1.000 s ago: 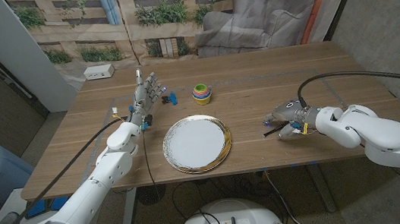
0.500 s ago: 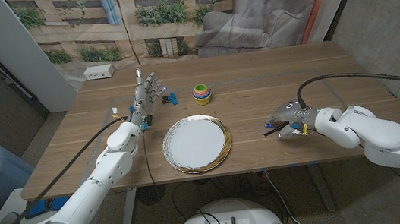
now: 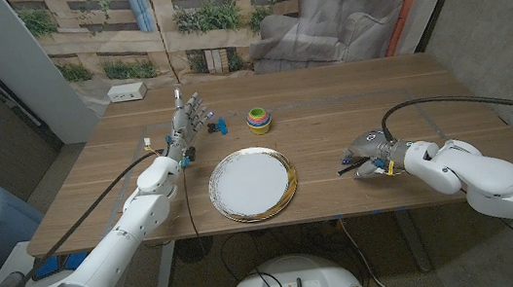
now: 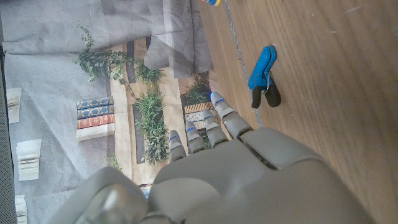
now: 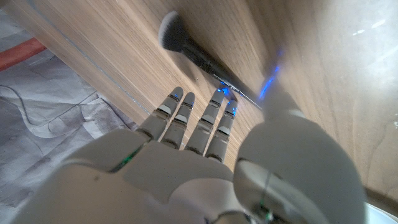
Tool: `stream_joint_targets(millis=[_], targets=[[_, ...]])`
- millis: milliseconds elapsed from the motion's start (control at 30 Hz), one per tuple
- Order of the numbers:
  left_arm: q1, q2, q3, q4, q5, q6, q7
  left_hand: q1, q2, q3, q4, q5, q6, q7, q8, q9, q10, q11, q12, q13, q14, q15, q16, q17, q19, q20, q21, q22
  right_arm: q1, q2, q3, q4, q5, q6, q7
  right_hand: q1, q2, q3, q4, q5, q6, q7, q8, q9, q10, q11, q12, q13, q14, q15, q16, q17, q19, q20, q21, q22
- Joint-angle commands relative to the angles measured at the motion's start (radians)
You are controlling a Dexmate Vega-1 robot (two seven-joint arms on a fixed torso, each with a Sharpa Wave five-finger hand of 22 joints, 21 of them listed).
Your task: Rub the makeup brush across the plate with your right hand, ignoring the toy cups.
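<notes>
- The plate (image 3: 253, 184), white with a gold rim, lies on the wooden table (image 3: 331, 115) near its front edge, about midway between the two arms.
- The makeup brush (image 5: 198, 55) lies on the table to the right of the plate and well apart from it; in the head view its dark handle end (image 3: 345, 165) pokes out from under the right hand toward the plate.
- The right hand (image 3: 373, 154) is over the brush at the table surface. In the right wrist view its fingers (image 5: 180, 118) reach down side by side to the brush handle, with the thumb out to one side and the bristle head clear beyond the fingertips. Whether the fingers are actually clamped on the handle cannot be told.
- The left hand (image 3: 188, 120) stands at the far left part of the table, fingers (image 4: 217, 121) extended, slightly apart, holding nothing.
- A blue clip (image 3: 218, 125) lies on the table just beside the left hand, not touching it.
- The stacked toy cups (image 3: 259, 120) stand behind the plate, toward the far side, apart from both hands.
- A white box (image 3: 127, 92) sits at the far left corner of the table.
</notes>
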Motion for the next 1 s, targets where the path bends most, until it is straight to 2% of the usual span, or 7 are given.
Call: stream_joint_targets(millis=[33,367,500,600,633,700,1000], targets=[[0.000,0.000,0.000,0.000,0.000,0.000,0.000,-0.001,0.014,-0.001,0.007,0.004,-0.002,-0.008,0.007,0.002,0.000,-0.012,0.007,0.003,0.009,-0.014,0.004,0.002,0.008,-0.001,0.007,0.005,-0.003,0.011,-0.007,0.015,-0.008,0.011,-0.028,0.021,0.009,-0.005,0.001,0.002,0.017,0.002,0.009,0.002,0.022,-0.003,0.001,0.003,0.012,-0.153,0.009,0.005,0.009,-0.040,0.003,0.003],[0.000,0.000,0.000,0.000,0.000,0.000,0.000,-0.001,0.014,-0.001,0.007,0.004,-0.001,-0.008,0.008,0.002,0.000,-0.012,0.007,0.003,0.008,-0.013,0.004,0.002,0.008,-0.001,0.006,0.005,-0.009,0.014,-0.003,0.031,-0.002,0.026,-0.072,0.064,0.037,-0.017,0.003,0.002,0.073,0.002,0.032,0.007,0.077,-0.004,-0.001,0.004,0.038,-0.157,0.022,0.011,0.022,-0.053,0.003,0.003],[0.000,0.000,0.000,0.000,0.000,0.000,0.000,-0.001,0.014,-0.001,0.007,0.004,-0.001,-0.008,0.008,0.002,0.001,-0.012,0.007,0.003,0.008,-0.014,0.004,0.002,0.008,-0.001,0.007,0.005,-0.020,0.013,-0.002,0.049,-0.004,0.038,-0.123,0.093,0.039,-0.036,0.001,0.001,0.127,0.002,0.059,0.013,0.124,-0.004,-0.001,0.005,0.053,-0.156,0.031,0.015,0.028,-0.057,0.002,0.003],[0.000,0.000,0.000,0.000,0.000,0.000,0.000,-0.001,0.014,-0.001,0.007,0.004,-0.001,-0.008,0.008,0.002,0.001,-0.012,0.007,0.003,0.008,-0.014,0.004,0.002,0.008,0.000,0.006,0.005,-0.022,0.015,-0.001,0.062,-0.001,0.043,-0.145,0.100,0.042,-0.041,0.002,0.002,0.138,0.002,0.066,0.015,0.134,-0.004,-0.002,0.005,0.063,-0.158,0.037,0.017,0.031,-0.059,0.003,0.003],[0.000,0.000,0.000,0.000,0.000,0.000,0.000,-0.001,0.014,-0.001,0.007,0.004,-0.001,-0.008,0.008,0.002,0.001,-0.012,0.007,0.003,0.008,-0.014,0.004,0.002,0.008,0.000,0.006,0.005,-0.023,0.013,0.000,0.067,0.001,0.049,-0.159,0.112,0.037,-0.053,0.001,0.002,0.164,0.002,0.082,0.020,0.148,-0.004,-0.005,0.005,0.073,-0.158,0.043,0.019,0.032,-0.060,0.002,0.003],[0.000,0.000,0.000,0.000,0.000,0.000,0.000,-0.001,0.014,-0.001,0.007,0.004,-0.001,-0.008,0.008,0.002,0.001,-0.012,0.008,0.003,0.008,-0.014,0.004,0.002,0.008,-0.001,0.007,0.005,-0.028,0.013,0.001,0.074,0.002,0.052,-0.180,0.118,0.041,-0.058,0.003,0.003,0.179,0.002,0.092,0.023,0.163,-0.004,-0.004,0.005,0.083,-0.159,0.049,0.022,0.038,-0.062,0.004,0.003],[0.000,0.000,0.000,0.000,0.000,0.000,0.002,-0.001,0.014,-0.001,0.007,0.004,-0.001,-0.008,0.008,0.002,0.002,-0.012,0.008,0.003,0.008,-0.014,0.004,0.002,0.009,0.000,0.007,0.005,-0.026,0.017,-0.008,0.104,0.005,0.073,-0.218,0.147,0.039,-0.089,0.006,0.006,0.244,0.003,0.148,0.042,0.214,-0.004,-0.004,0.008,0.116,-0.162,0.076,0.033,0.051,-0.067,0.004,0.004]])
